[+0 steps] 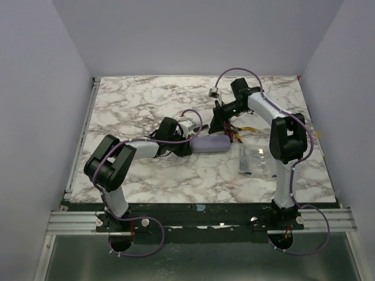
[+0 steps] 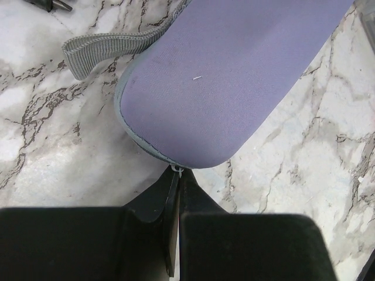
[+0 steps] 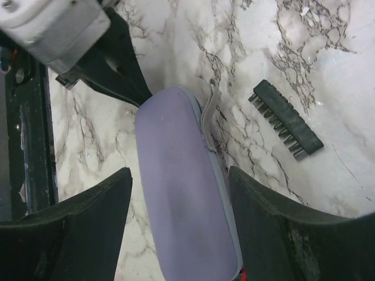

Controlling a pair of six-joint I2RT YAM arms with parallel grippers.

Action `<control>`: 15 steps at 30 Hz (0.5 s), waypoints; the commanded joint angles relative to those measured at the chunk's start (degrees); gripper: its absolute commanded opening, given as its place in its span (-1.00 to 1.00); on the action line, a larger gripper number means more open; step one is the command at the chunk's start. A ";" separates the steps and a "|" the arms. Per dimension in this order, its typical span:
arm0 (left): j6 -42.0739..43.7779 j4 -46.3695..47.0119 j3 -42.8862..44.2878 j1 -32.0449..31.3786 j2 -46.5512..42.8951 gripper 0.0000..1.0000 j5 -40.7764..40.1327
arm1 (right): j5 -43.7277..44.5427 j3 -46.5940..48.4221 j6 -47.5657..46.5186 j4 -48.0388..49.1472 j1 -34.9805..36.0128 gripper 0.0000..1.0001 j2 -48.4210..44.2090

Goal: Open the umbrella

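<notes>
The umbrella's pale lavender sleeve [image 1: 210,144] lies zipped on the marble table; canopy, shaft and handle are hidden inside it. My left gripper [image 1: 188,144] is at the sleeve's left end. In the left wrist view its jaws [image 2: 177,175] are pressed shut on the small zipper pull at the rounded end of the sleeve [image 2: 234,76]. A grey strap [image 2: 105,50] trails from the sleeve. My right gripper [image 1: 221,126] hangs over the right part. In the right wrist view it is open [image 3: 179,172], its fingers on either side of the sleeve [image 3: 181,199], apart from it.
A black bit holder [image 3: 287,120] lies beside the sleeve. A clear plastic box [image 1: 253,159] sits right of the sleeve, near the right arm. A tool with red and yellow parts [image 1: 243,132] lies behind the sleeve's right end. Walls enclose the table on three sides.
</notes>
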 commanded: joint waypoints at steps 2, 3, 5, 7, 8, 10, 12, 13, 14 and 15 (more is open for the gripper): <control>1.16 -0.67 0.19 0.25 1.37 -1.00 0.14 | 2.48 3.11 2.44 -4.29 1.55 0.42 5.66; 0.97 -0.46 0.10 0.24 1.32 -1.00 0.05 | 2.49 2.73 2.47 -4.71 1.70 0.42 6.17; 0.85 -0.23 0.07 0.24 1.32 -1.00 0.08 | 2.88 1.33 2.47 -4.55 2.21 0.42 6.47; 0.76 -0.39 0.18 0.24 1.28 -1.00 0.18 | 3.63 -0.88 2.74 -3.02 2.81 0.40 5.98; 0.81 -0.57 0.33 0.24 1.35 -1.00 0.38 | 3.76 -1.70 2.97 -2.51 3.02 0.36 5.80; 1.19 -0.73 0.53 0.24 1.18 -1.00 0.92 | 3.38 -2.98 3.86 -1.91 3.11 0.33 5.61; 1.34 -0.76 0.62 0.18 1.13 -1.00 1.01 | 3.24 -4.73 5.63 -0.62 3.30 0.29 5.37; 1.37 -0.76 0.62 0.16 1.15 -1.00 1.07 | 3.26 -5.54 6.33 0.14 3.39 0.26 5.18; 1.54 -0.75 0.62 0.16 1.11 -1.00 1.06 | 3.32 -6.63 7.06 1.13 3.39 0.20 5.00; 1.54 -0.71 0.62 0.16 1.03 -1.00 1.13 | 3.41 -7.65 8.08 2.04 3.47 0.16 4.70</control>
